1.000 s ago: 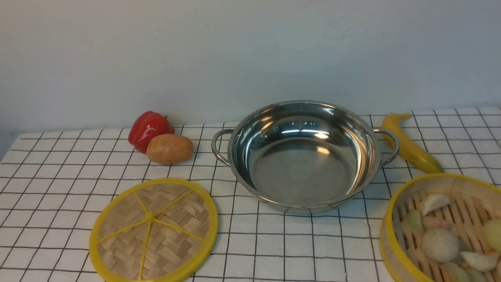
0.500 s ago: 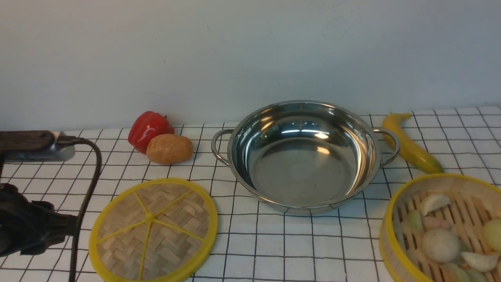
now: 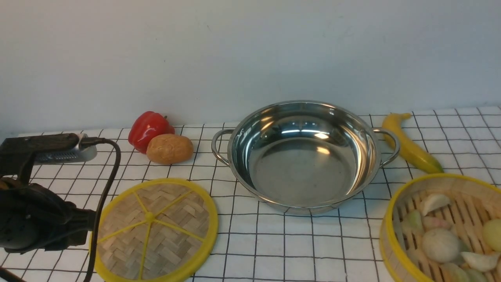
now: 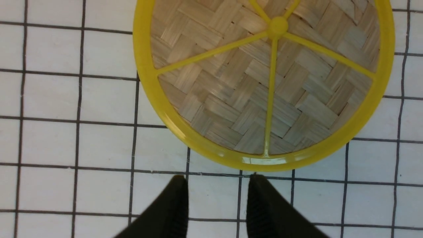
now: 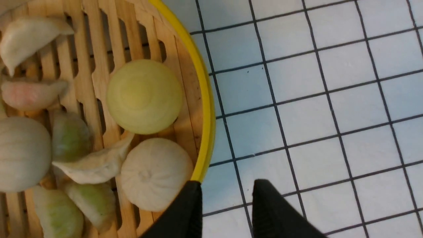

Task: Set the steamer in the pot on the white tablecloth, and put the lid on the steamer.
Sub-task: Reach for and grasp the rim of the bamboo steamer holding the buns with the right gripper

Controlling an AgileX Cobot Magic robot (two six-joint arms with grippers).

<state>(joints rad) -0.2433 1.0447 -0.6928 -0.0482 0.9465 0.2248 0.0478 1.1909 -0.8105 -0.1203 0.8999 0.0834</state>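
Cloth: we count one white tablecloth with a thin black grid [image 3: 274, 250]. It covers the whole table, and everything else stands on it.
Pot: one wide, shallow, shiny steel pot with two loop handles [image 3: 301, 156] stands in the middle towards the back. We see nothing in it but reflections.
Steamer: one round bamboo steamer basket with a yellow rim and slatted floor [image 3: 450, 183] sits on the cloth at the near right, apart from the pot and cut off by the picture's edge.
Steamer contents: in the right wrist view we count three round buns [image 5: 143, 96], two white and one yellowish. There are also several crescent dumplings [image 5: 29, 36] in white, pink and green; we cannot give a full count.
Lid: one flat woven bamboo disc with a yellow rim, spokes and centre knob [image 3: 152, 231] lies on the cloth at the near left, well apart from the steamer.
Loose vegetables: we count three. One long curved yellow vegetable with a greenish tip [image 3: 411, 149] lies just beside the pot's right handle. One red bell pepper [image 3: 148, 129] and one brown potato [image 3: 169, 149] touch each other left of the pot.
Left arm: the dark left arm with its cable [image 3: 35, 219] is just beside the lid's left edge.
Left gripper: the left gripper [image 4: 216, 180] hangs over bare cloth just short of the lid's rim, its jaws moderately apart and holding nothing.
Right gripper: the right gripper [image 5: 226, 185] has its jaws parted about as much. One fingertip is at the steamer's rim, and we see only cloth in the gap.
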